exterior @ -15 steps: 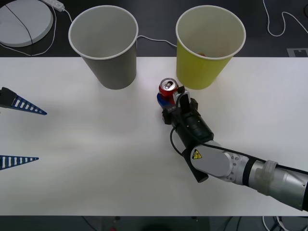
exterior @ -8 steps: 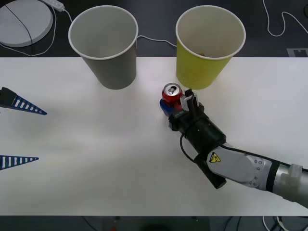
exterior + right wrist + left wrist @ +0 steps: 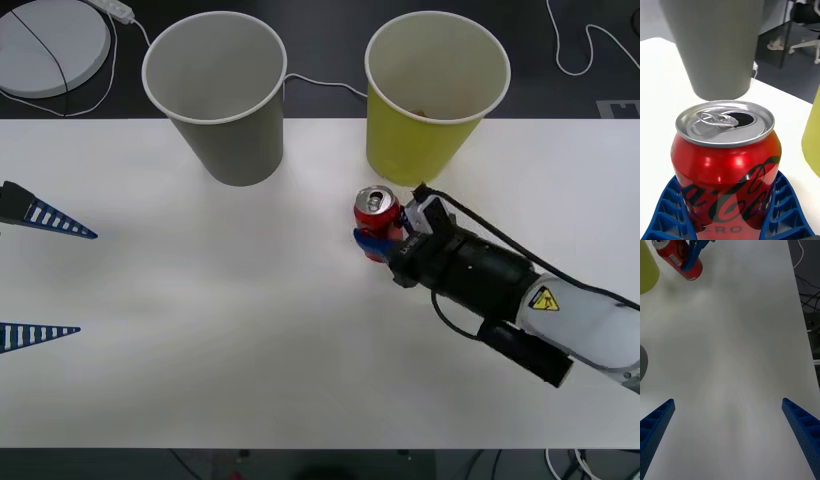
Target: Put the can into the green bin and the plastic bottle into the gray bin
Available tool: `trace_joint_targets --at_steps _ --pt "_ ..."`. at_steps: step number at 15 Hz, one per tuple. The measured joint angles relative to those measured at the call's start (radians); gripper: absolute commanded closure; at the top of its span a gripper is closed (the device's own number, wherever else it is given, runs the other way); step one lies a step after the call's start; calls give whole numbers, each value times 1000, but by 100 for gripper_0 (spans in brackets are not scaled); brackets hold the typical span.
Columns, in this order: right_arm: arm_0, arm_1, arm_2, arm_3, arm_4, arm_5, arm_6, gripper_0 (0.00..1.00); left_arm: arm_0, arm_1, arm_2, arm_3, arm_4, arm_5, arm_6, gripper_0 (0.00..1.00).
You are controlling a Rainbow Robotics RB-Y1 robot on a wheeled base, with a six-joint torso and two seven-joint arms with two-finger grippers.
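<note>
Right gripper [image 3: 382,232]: we are clamping our blue fingers [image 3: 784,210] on the can [image 3: 378,213], one on each side.
Can: held up off the table [image 3: 200,330] in the right gripper, just in front of the green bin [image 3: 436,95].
Gray bin [image 3: 216,95]: sitting at the far edge, beside the green one.
Left gripper [image 3: 730,438]: we are holding it spread apart at the table's left edge.

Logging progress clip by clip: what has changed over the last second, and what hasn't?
The right gripper, shut on the small red soda can, has carried it rightward, to just in front of the yellow-green cup-shaped bin; the arm has swung to the right. The gray cup-shaped bin, the green bin and the open left gripper stayed put.
</note>
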Motion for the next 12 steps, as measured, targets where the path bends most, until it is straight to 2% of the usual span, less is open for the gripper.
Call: trace_joint_targets --at_steps 3,5,7,9,12 --pt "93 -49 -195 -75 28 -280 11 100 0 0 0 0 0 0 0 0" --pt "160 -59 -373 -130 100 -512 -33 100 0 0 0 0 0 0 0 0" --pt "222 -59 -529 -219 217 -695 -168 100 0 0 0 0 0 0 0 0" --pt "260 -59 -633 -324 332 -820 -342 100 0 0 0 0 0 0 0 0" --pt "288 -71 -766 -476 439 -1010 -569 100 0 0 0 0 0 0 0 0"
